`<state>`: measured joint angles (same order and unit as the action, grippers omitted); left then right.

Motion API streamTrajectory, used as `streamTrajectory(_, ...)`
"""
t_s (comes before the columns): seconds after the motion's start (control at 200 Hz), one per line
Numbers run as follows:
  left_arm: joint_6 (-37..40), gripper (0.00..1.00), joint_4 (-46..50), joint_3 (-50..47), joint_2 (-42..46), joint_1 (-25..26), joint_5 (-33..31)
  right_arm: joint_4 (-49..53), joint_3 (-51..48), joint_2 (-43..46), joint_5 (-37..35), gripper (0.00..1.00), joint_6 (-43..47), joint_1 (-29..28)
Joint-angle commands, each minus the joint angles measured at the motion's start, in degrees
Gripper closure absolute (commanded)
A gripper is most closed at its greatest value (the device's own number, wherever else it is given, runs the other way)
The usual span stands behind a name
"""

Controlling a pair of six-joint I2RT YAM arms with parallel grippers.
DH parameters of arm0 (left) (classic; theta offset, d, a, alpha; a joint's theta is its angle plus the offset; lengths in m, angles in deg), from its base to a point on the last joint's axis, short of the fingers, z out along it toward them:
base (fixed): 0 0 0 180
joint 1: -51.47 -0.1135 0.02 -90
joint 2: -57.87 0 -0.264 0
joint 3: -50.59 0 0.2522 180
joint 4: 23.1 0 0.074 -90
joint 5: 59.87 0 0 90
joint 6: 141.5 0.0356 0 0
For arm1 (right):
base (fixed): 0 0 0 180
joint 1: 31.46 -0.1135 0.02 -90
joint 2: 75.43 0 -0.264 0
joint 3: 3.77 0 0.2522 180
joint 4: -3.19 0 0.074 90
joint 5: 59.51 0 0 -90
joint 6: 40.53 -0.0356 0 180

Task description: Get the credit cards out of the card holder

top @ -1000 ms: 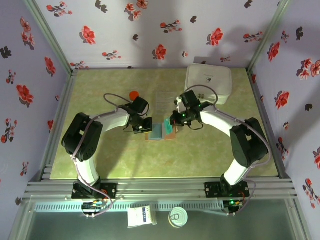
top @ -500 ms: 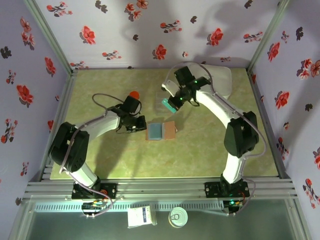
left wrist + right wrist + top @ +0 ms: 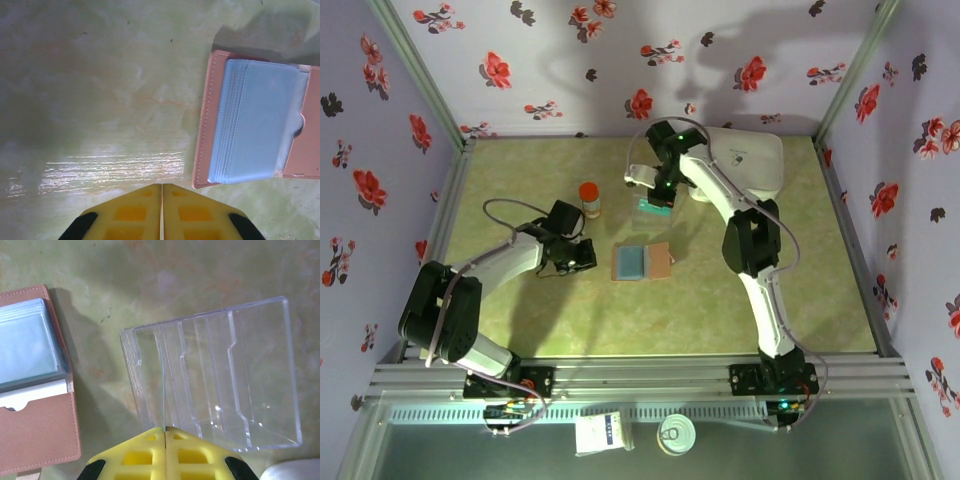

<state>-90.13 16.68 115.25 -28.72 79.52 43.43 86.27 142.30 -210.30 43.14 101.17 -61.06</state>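
My right hand is clenched tight on a teal credit card, holding it over a clear tray. From the wrist I see the card edge-on, as a thin line running straight ahead from between my fingertips across the tray's near slots. I cannot tell whether its far edge touches the tray. The tray lies flat on the desk, ahead of this hand and partly under it.

The card holder lies open on the desk off to this hand's left, apart from the tray. Its blue-grey sleeves face up inside the brown cover.

My left hand is clenched as well, with nothing in it. The two yellow fingers meet along a closed seam over bare desk. The card holder is ahead of this hand and to its right, near but not touching.

A white box sits close by my right hand, on its right side. An orange-capped bottle stands upright beyond my left hand, apart from it.
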Motion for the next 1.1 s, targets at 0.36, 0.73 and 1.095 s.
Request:
streamTrajectory(0.36,0.42,0.92,2.81,0.42,0.31,-1.33,-0.75,10.89,7.68,-7.24,4.84,1.00,6.82,0.51)
streamTrajectory(0.73,0.76,0.92,2.57,1.27,-1.06,-1.36,-0.37,14.19,7.51,-10.46,6.52,1.00,8.30,0.43)
streamTrajectory(1.095,0.81,0.92,2.72,1.61,-0.76,-1.34,-0.32,11.50,8.28,-6.72,7.14,0.75,5.95,0.91)
